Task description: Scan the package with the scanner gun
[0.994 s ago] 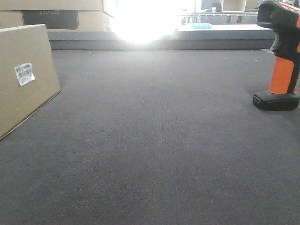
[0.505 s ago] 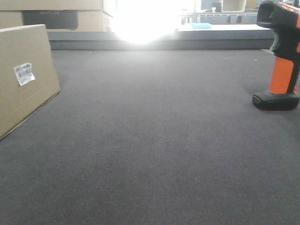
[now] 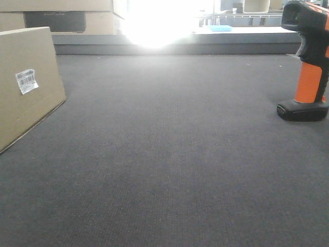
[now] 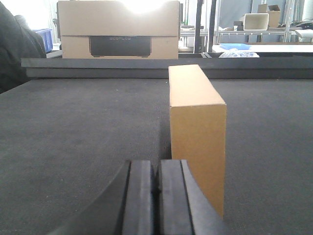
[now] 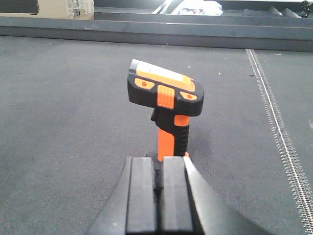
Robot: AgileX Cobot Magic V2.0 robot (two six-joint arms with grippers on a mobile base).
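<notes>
Now | my left gripper point(image 4: 156, 196) pressed closed, empty, package point(image 4: 196, 128) upright at 12 o'clock | my right gripper point(image 5: 159, 196) closed, empty, scanner gun point(image 5: 166, 105) standing at 12 o'clock on grey mat point(image 3: 169, 154).

Front view: package point(image 3: 28, 82) stands on the mat point(image 3: 169, 154) at far left, scanner gun point(image 3: 307, 62) upright on its foot at far right, the two well apart with open mat between. A raised ledge point(image 3: 175, 43) runs behind both, with cartons point(image 3: 56, 15) stacked beyond it at back left. Left gripper point(image 4: 156, 196) sits low just before the package's near end; right gripper point(image 5: 159, 196) sits just before the scanner gun.
</notes>
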